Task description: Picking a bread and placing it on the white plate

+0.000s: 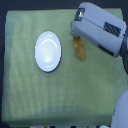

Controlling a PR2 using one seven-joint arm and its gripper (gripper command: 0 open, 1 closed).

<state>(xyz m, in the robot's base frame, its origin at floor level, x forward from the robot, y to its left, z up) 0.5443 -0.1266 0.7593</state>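
1. Bread (pixel 79 49): elongated golden-brown loaf, exterior view, lying on the green cloth (pixel 30 95) that covers the tabletop. It sits at about 3 o'clock from the white plate, near it but apart. Its upper end is hidden under the robot's arm.
2. White plate (pixel 48 51): oval, plain, raised rim, nothing on it. It lies left of centre in the exterior view.
3. Task progress, judged from this view: the bread is not on the plate, so the placing is not done. Whether the loaf is gripped or merely overhung cannot be told. Left to do: secure the loaf, lift it, carry it toward 9 o'clock, set it on the plate.
4. Arm pose: the grey-white forearm housing enters from the 2 o'clock corner and slants toward the centre, ending over the upper end of the bread.
5. End effector (pixel 76 39): hidden beneath the housing; open, closed or holding the loaf cannot be told.
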